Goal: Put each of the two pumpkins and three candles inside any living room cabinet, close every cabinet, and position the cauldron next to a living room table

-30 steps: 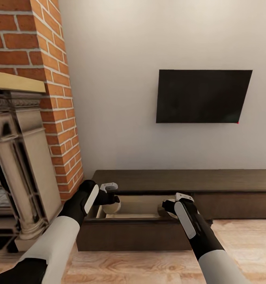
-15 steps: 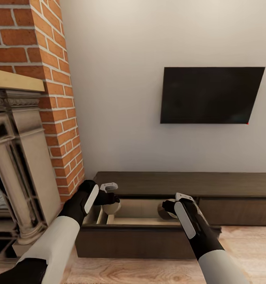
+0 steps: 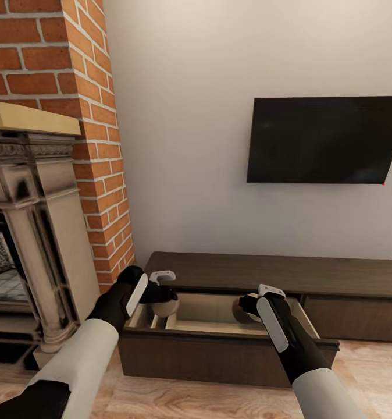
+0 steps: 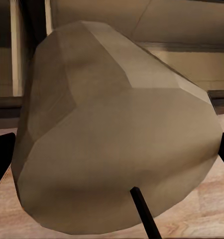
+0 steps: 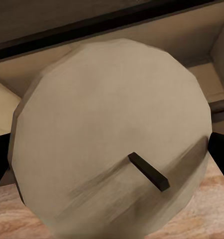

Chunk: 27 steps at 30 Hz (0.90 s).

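We see the dark cabinet [image 3: 277, 273] with its left-end drawer [image 3: 219, 349] pulled open. Above it, our left gripper [image 3: 161, 291] grasps a beige candle [image 4: 117, 144], and our right gripper [image 3: 251, 305] grasps another candle [image 5: 112, 144].

In the head view, the wall-mounted flat black television [image 3: 327, 139] was cut off at 3 o'clock by the frame edge, as was the long low dark brown wooden cabinet [image 3: 277, 272]. The red brick chimney with its carved stone fireplace [image 3: 39, 192] ran out of frame at 9 and 12 o'clock. The pale beige faceted candle [image 4: 117, 144] hid most of the left gripper's fingers in the left wrist view; another pale beige round candle [image 5: 112, 144] did likewise in the right wrist view.
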Motion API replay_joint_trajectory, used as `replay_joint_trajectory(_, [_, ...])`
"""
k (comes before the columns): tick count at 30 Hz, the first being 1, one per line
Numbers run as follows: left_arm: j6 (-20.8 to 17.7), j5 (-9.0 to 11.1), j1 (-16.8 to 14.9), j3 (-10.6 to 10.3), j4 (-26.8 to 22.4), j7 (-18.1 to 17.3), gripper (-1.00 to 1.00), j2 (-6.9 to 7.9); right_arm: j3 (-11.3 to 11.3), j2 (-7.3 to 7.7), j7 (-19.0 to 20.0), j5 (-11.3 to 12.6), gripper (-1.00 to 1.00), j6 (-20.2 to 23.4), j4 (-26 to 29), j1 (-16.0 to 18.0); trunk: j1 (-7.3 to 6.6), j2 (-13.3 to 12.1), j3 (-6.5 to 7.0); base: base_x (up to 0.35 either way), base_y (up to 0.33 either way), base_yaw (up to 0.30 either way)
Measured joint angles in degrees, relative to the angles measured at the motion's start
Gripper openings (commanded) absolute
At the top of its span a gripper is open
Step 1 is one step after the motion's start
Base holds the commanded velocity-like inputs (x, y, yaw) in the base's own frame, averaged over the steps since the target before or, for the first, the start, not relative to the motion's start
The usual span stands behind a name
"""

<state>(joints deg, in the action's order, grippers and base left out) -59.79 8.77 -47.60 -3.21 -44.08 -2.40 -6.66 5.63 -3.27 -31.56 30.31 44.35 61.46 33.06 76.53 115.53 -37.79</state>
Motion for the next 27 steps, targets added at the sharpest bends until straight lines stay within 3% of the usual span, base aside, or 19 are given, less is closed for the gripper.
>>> replay_joint_trajectory(13, [0.0,-0.1,0.0,-1.2,0.0,-0.5,-1.0,-0.05,0.0,-0.01,0.0,0.1,-1.0,0.0,0.0,0.0,0.0,0.0,0.0,0.0,-0.101,0.001])
replay_joint_trajectory(20, [0.0,-0.2,-0.1,-1.4,1.6,-3.5,-1.0,-0.08,0.0,-0.08,0.0,0.0,-1.0,0.0,0.0,0.0,0.0,0.0,0.0,0.0,-0.13,0.0])
replay_joint_trajectory(27, [0.0,-0.4,-0.1,-1.5,1.9,-4.3,-1.0,-0.04,0.0,-0.09,0.0,0.0,-1.0,0.0,0.0,0.0,0.0,0.0,0.0,0.0,-0.105,0.0])
